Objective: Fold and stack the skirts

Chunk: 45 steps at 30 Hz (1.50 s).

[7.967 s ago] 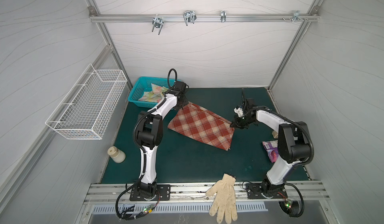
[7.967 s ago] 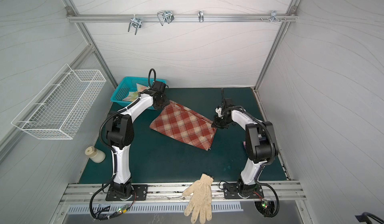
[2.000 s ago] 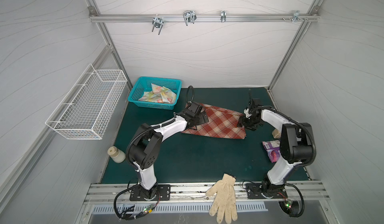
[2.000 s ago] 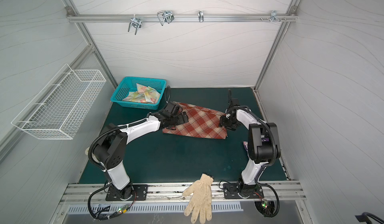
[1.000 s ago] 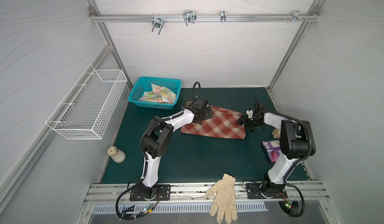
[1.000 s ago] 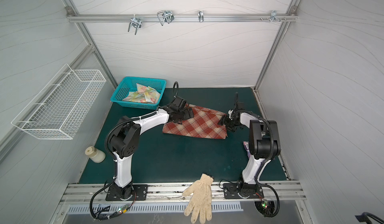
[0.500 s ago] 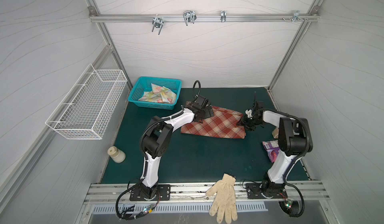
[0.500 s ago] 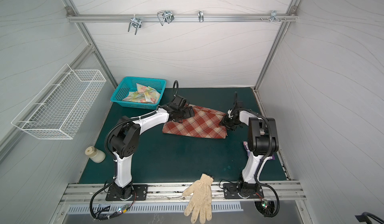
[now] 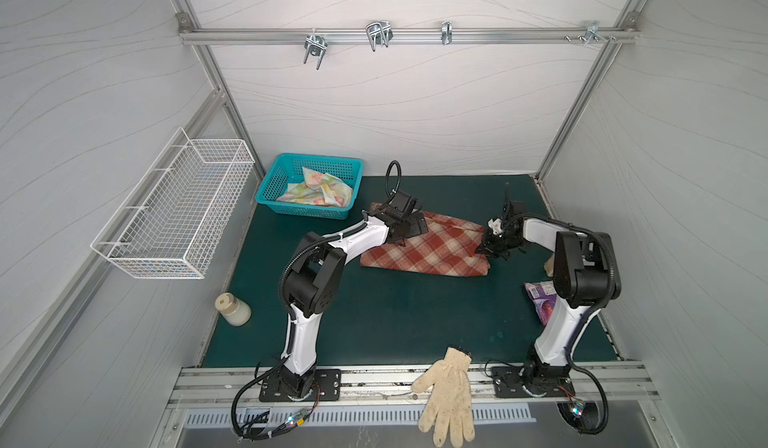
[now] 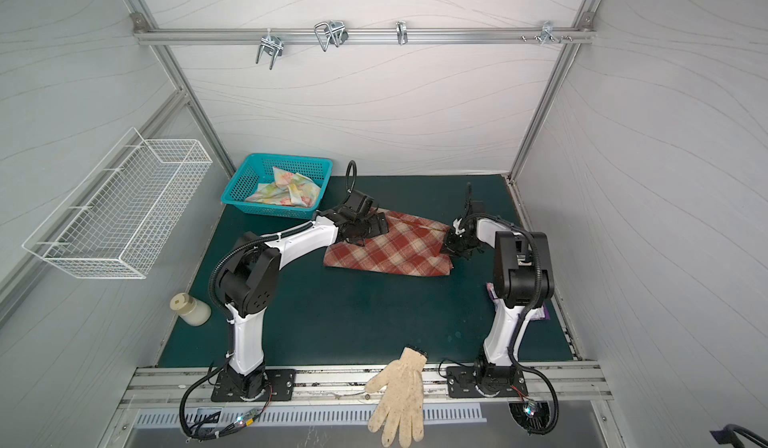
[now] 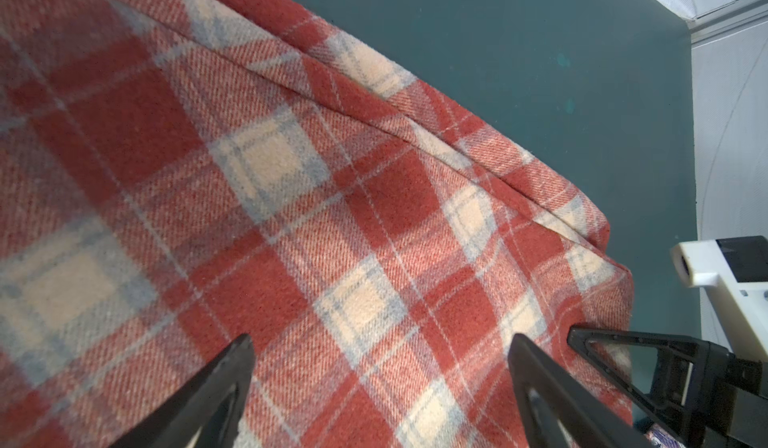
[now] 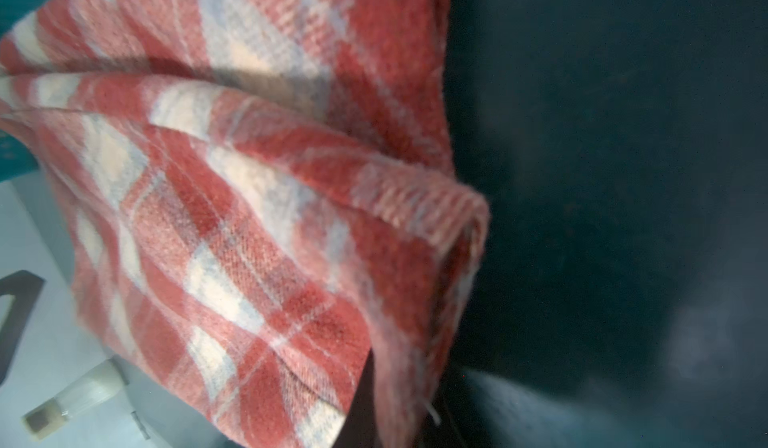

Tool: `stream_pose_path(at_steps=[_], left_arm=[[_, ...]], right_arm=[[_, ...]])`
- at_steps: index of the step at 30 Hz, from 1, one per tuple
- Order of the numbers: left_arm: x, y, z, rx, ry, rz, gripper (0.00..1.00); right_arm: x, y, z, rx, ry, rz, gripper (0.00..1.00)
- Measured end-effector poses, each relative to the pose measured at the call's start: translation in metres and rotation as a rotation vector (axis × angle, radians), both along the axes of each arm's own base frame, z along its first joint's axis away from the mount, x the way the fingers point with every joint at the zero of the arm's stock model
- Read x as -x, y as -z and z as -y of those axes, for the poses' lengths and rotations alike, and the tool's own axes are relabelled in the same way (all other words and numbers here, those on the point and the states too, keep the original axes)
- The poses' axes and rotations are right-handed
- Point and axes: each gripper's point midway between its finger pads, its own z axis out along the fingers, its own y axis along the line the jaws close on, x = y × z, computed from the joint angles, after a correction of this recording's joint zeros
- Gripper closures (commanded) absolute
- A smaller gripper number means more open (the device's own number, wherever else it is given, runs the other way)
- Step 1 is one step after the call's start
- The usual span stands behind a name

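The rust-red and cream plaid skirt lies folded on the green mat in both top views. My left gripper hovers over its far left part, jaws wide open, nothing between them. My right gripper is shut on the plaid skirt's right edge, and the cloth bunches up from the jaws. The pastel flowered skirt lies crumpled in the teal basket.
A cream knitted glove hangs over the front rail. A small jar stands at the mat's left edge. A purple packet lies by the right arm's base. A white wire basket is mounted on the left wall.
My right gripper has closed onto the plaid skirt's right edge during the last second. The left gripper has opened wider and moved right over the skirt in the last several seconds.
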Motion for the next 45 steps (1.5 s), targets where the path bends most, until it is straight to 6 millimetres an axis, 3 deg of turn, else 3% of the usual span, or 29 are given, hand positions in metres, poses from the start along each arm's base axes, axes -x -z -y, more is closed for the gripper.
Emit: stream_pose_path(at_steps=[3, 9, 14, 20, 32, 45], left_arm=[[0.000, -0.003, 0.001, 0.006, 0.003, 0.003, 0.05], [0.003, -0.015, 0.007, 0.048, 0.023, 0.018, 0.05], [0.008, -0.019, 0.014, 0.100, 0.034, 0.023, 0.05], [0.016, -0.009, 0.021, 0.148, 0.041, 0.003, 0.05], [0.046, 0.040, -0.004, 0.092, 0.018, -0.068, 0.04], [0.046, 0.047, -0.006, 0.103, 0.013, -0.036, 0.05]], right_arm=[[-0.003, -0.015, 0.003, 0.062, -0.019, 0.015, 0.99], [-0.024, -0.071, 0.000, 0.239, -0.091, 0.138, 1.00], [-0.027, -0.104, -0.018, 0.391, -0.176, 0.203, 1.00], [-0.024, -0.132, -0.047, 0.542, -0.270, 0.243, 1.00], [-0.018, -0.148, -0.096, 0.630, -0.368, 0.227, 0.98], [-0.001, -0.144, -0.168, 0.170, -0.285, 0.095, 0.95]])
